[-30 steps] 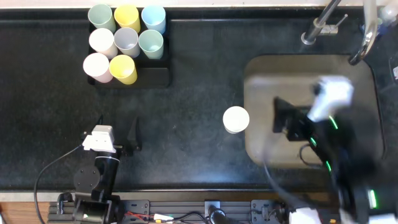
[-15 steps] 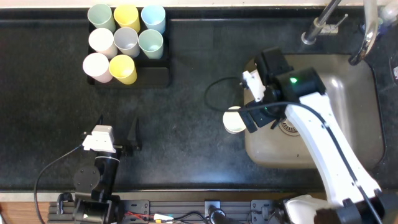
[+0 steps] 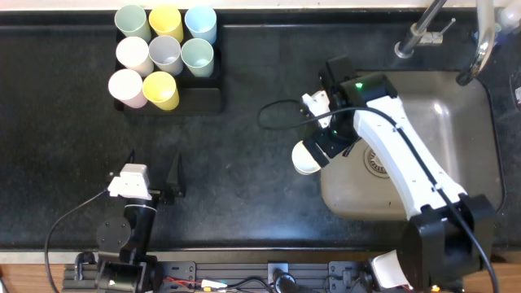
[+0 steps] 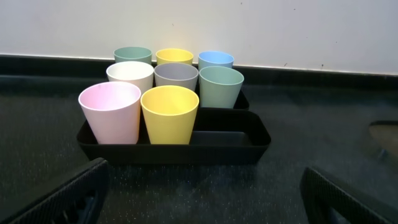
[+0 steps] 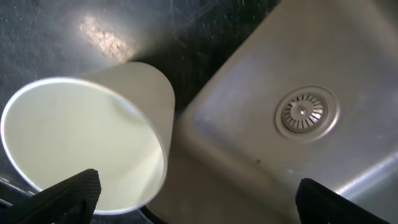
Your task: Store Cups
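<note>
The sink (image 3: 472,122) is partly covered by the right arm. A black tray (image 3: 203,99) holds eight cups. The white cup (image 3: 303,161) stands on the counter at the sink's left rim, half hidden under the right gripper (image 3: 324,145), whose jaws are spread. The left gripper (image 3: 155,175) also has its jaws apart.

You have no lettering, number, label or sign to read here. The cups (image 4: 169,115) in the black tray (image 4: 174,153) are plain-sided, the white cup (image 5: 87,143) by the sink (image 5: 323,68) is unmarked, and the dark worktop (image 4: 323,106) bears no print you can make out.
</note>
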You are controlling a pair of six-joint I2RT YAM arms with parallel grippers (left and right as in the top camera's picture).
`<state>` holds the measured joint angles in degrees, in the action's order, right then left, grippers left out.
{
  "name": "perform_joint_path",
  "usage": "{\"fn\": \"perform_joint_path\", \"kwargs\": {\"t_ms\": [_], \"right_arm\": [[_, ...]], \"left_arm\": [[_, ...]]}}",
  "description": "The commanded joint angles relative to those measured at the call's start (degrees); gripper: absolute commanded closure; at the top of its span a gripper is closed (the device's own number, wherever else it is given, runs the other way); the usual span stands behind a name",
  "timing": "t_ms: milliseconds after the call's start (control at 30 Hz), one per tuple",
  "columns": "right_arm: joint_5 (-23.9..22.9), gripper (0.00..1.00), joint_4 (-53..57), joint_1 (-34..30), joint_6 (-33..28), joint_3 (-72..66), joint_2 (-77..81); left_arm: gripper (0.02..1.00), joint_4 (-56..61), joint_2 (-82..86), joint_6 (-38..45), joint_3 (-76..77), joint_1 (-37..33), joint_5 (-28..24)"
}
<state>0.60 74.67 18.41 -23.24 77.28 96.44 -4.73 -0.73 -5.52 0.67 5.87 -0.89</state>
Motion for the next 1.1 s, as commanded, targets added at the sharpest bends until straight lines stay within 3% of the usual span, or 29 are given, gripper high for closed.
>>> {"fn": "perform_joint_path", "kwargs": {"t_ms": [33, 200, 300, 333, 400, 533, 833, 1033, 1100], "right_arm": [[1.7, 0.005, -0.63, -0.07, -0.87, 1.53, 2.62], [1.73, 0.003, -1.64, -0.07, -0.81, 1.53, 3.54], [2.25, 0.099, -1.68, -0.07, -0.81, 1.53, 3.56], [2.93, 0.205, -1.6, -0.07, -0.81, 1.53, 3.56], [5.01, 0.958, -1.22, -0.07, -0.68, 1.51, 3.56], [8.68, 0.958, -0.94, 0.35, 0.11, 1.27, 3.56], [7.89, 0.958, 0.2, 1.38, 4.37, 6.36, 0.94], [-3.26, 0.958, 0.81, 5.62, 12.37, 27.3, -3.39], [-3.87, 0.958, 1.2, 9.33, 12.48, 36.22, -2.89]], "left_arm": [[0.02, 0.0, 0.57, 1.03, -0.2, -0.59, -0.52], [0.02, 0.0, 0.57, 1.03, -0.2, -0.59, -0.52], [0.02, 0.0, 0.57, 1.03, -0.2, -0.59, -0.52], [0.02, 0.0, 0.57, 1.03, -0.2, -0.59, -0.52], [0.02, 0.0, 0.57, 1.03, -0.2, -0.59, -0.52], [0.02, 0.0, 0.57, 1.03, -0.2, -0.59, -0.52], [0.02, 0.0, 0.57, 1.03, -0.2, -0.59, -0.52], [0.02, 0.0, 0.57, 1.03, -0.2, -0.59, -0.52], [0.02, 0.0, 0.57, 1.03, -0.2, -0.59, -0.52]]}}
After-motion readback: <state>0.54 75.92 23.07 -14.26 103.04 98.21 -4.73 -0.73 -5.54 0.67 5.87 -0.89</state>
